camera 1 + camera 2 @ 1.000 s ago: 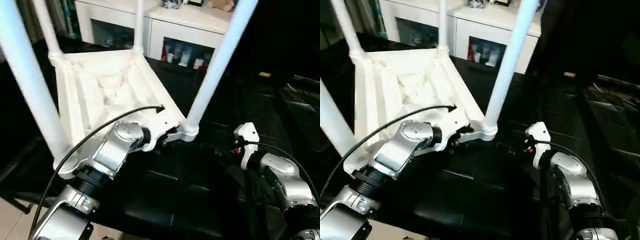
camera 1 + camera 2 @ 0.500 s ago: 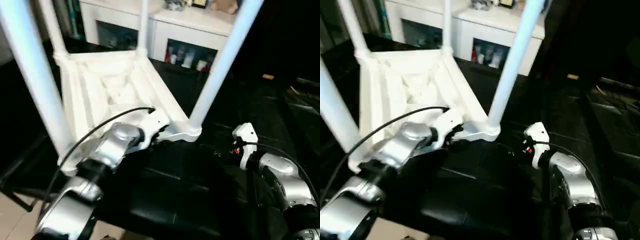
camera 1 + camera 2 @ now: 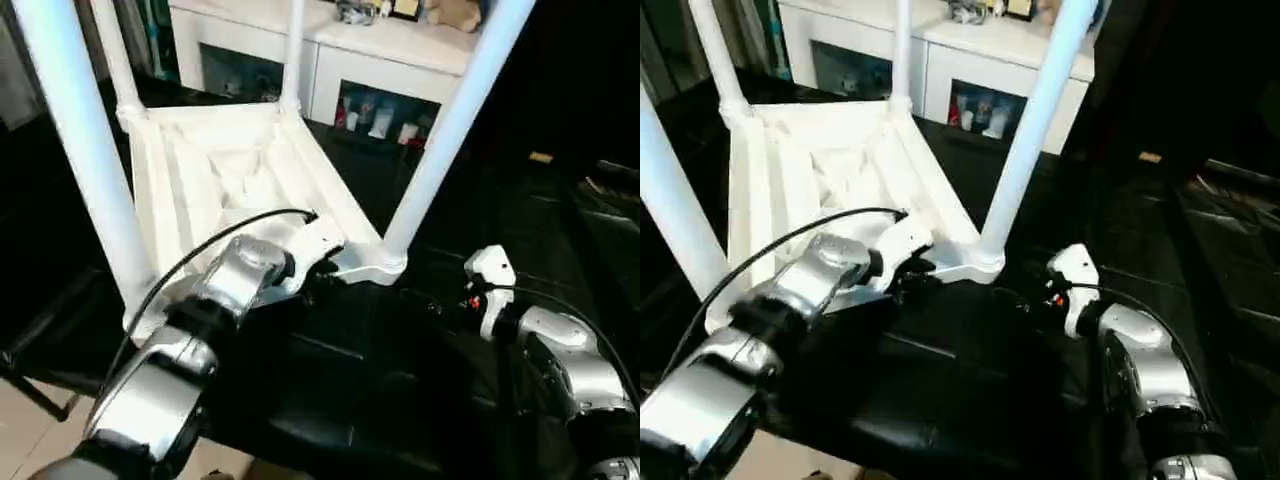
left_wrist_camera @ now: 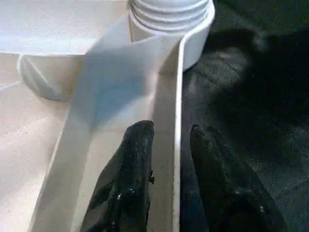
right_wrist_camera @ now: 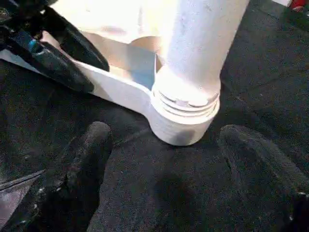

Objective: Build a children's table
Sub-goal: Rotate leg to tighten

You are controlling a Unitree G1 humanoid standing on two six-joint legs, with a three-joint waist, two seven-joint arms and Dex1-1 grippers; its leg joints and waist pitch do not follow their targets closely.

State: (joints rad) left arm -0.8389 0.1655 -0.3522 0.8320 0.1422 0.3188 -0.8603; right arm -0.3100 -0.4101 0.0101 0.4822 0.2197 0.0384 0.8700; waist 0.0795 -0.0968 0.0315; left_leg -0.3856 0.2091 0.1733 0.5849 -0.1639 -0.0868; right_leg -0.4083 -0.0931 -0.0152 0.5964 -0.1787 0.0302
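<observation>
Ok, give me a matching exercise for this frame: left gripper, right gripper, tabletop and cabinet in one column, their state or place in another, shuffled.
Things:
1. left gripper
2. right gripper
3. tabletop
4. cabinet

States or places:
A. underside up, legs standing in its corner sockets
B. open, fingers either side of the near corner socket, not touching it
C. behind the work, white, glass doors
D. fingers astride the tabletop's thin edge wall

Pairs: 1-D, 2-B, 3-A, 4-C
</observation>
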